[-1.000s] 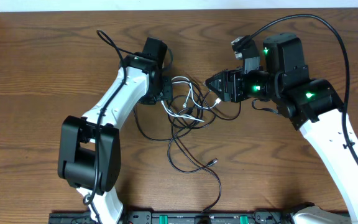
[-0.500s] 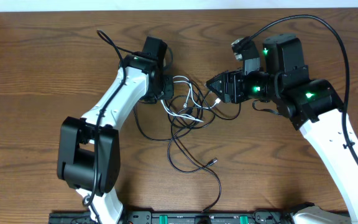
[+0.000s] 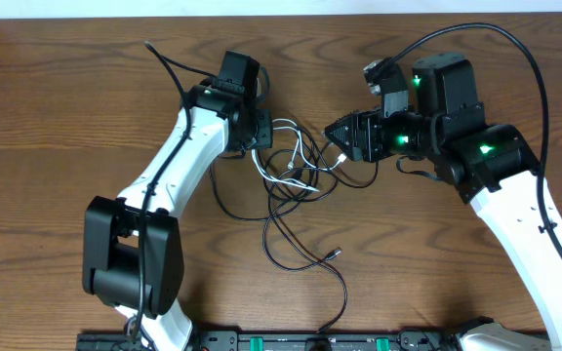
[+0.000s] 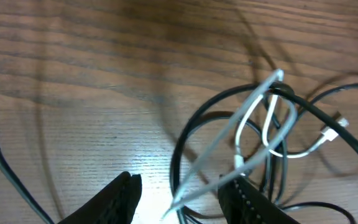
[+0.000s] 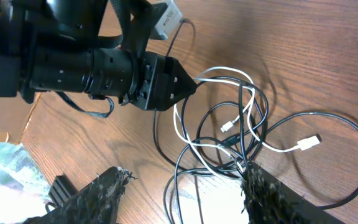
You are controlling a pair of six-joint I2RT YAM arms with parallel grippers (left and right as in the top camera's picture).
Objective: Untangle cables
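Find the cables (image 3: 296, 171) bunched in 1 knot at mid-table, between the 2 claws in the overhead view. Read the knot as lying at 3 o'clock from the left gripper (image 4: 180, 186) and at 8 o'clock from the right gripper (image 5: 185, 186), just beside both. Judge the left one nearer: jaws parted, straddling the white cable (image 4: 219, 149), not pinching it, grasping nothing. See that strand run from 1 o'clock to 7 o'clock in the left wrist view, crossing the gap on a slant and looped through black cords at its 1 o'clock end. Note the right gripper released too, jaws wide, poised over black loops and holding nothing.

Trace 1 black tail from the knot toward 6 o'clock, ending in a free plug (image 3: 335, 253). Trace a longer black cord past it toward the near edge of the table (image 3: 57, 146).

Expect the coming move to turn on that slant: probably close the left jaws on the white strand, then draw toward 9 o'clock, away from the knot. Count on open wood at 9 o'clock and 12 o'clock, and less room at 3 o'clock, with the right arm there. Watch for black loops dragging along with the white strand rather than slipping free.
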